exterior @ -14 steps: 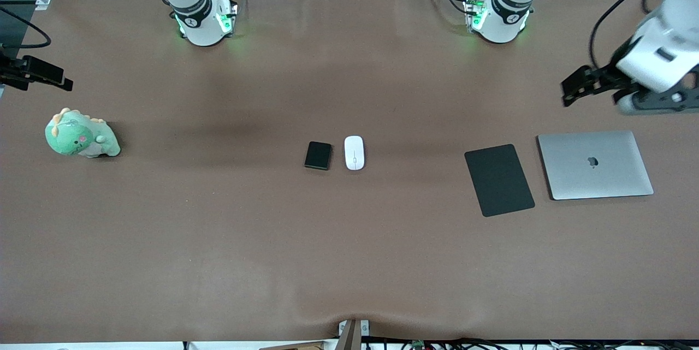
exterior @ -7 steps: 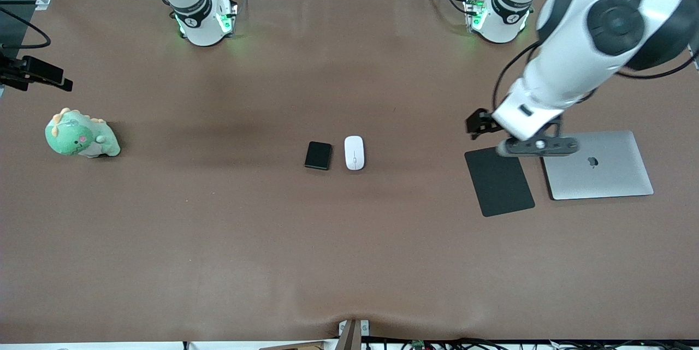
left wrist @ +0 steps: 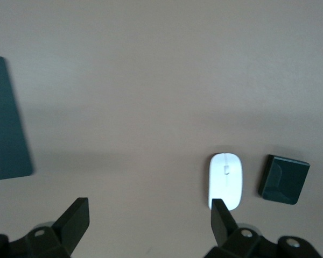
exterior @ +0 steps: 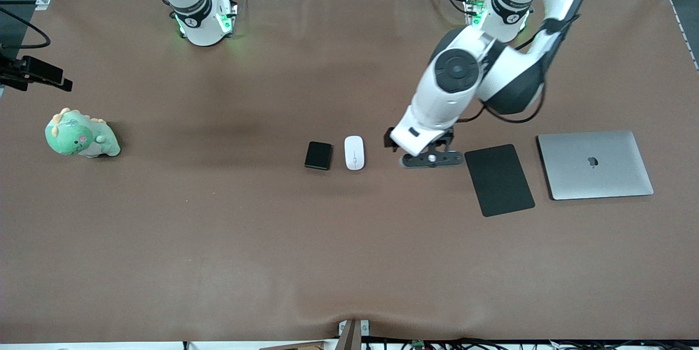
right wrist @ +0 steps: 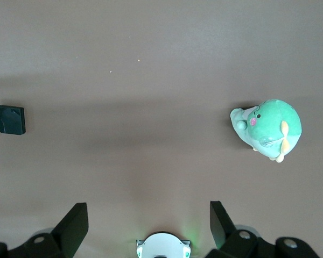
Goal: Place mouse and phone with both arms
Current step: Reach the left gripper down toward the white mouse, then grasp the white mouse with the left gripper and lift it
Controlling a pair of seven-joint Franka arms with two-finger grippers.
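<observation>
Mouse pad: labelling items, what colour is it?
Matte black mouse pad, clearest in the front view.

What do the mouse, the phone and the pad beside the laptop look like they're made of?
The mouse: probably hard plastic, smooth white shell. The phone: glossy black, likely glass or plastic; a faint reflection shows in the left wrist view. The pad: matte black, flat and thin, possibly rubber or fabric; no shine.

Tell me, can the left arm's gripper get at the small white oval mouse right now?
Probably yes. The left gripper hangs open over bare table between the small white oval mouse and the matte black mouse pad, and nothing lies between it and the mouse.
</observation>
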